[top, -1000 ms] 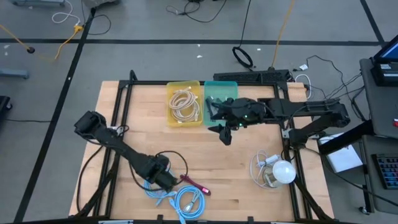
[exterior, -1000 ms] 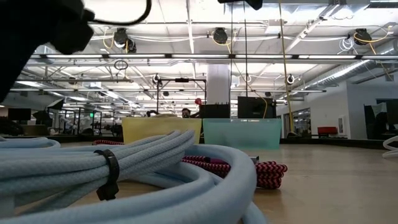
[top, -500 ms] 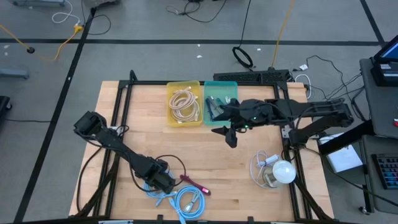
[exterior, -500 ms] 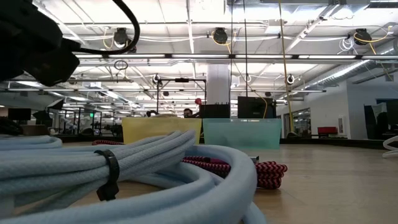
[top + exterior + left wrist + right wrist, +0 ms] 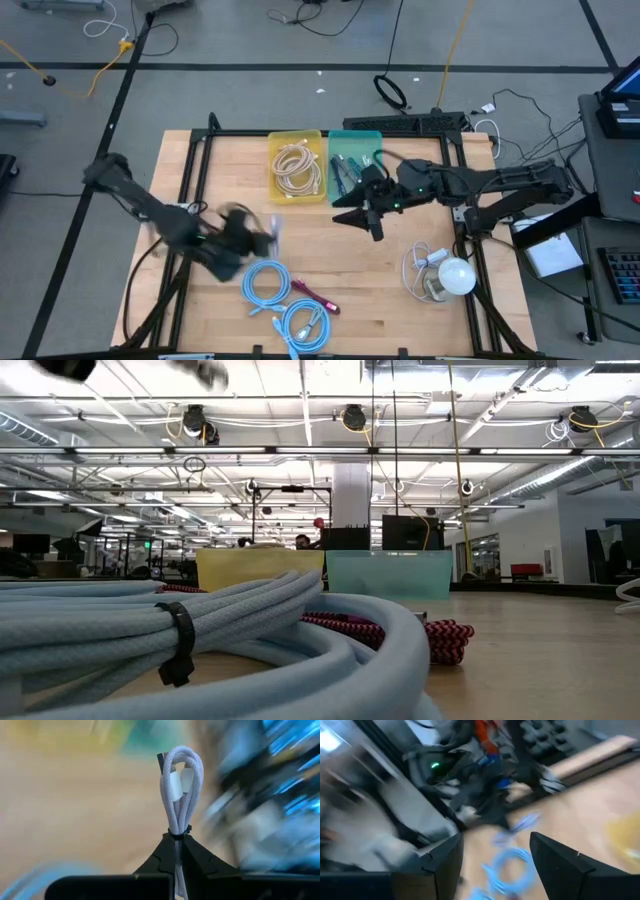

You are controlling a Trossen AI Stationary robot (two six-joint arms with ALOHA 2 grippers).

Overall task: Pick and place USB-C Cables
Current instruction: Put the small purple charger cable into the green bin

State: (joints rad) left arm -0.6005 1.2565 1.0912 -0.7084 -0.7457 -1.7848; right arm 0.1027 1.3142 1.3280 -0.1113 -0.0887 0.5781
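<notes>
Cable is what my left gripper [image 5: 178, 851] has: its fingers are clenched on a short pale lavender cable [image 5: 180, 785], folded into a loop and bound with a dark tie just above my fingertips. Only my left wrist view shows that grip clearly; from above, my left arm is a blur over the left half of the desk [image 5: 400, 300], with the pale cable a small smear at its tip [image 5: 274, 224].

The high view gives what the wrist cannot: two light blue coils [image 5: 266, 283] lie near the desk's front edge, a maroon cable [image 5: 314, 297] just beside them, a beige coil [image 5: 295, 165] in the yellow bin [image 5: 275, 192], and short cables in the teal bin [image 5: 347, 136] beside it.

My right gripper [image 5: 368, 222] hangs released, fingers spread, in front of the teal bin.

The low view shows the blue coil [image 5: 200, 630] huge in the foreground, the maroon cable [image 5: 440, 638] behind it, both bins beyond.
</notes>
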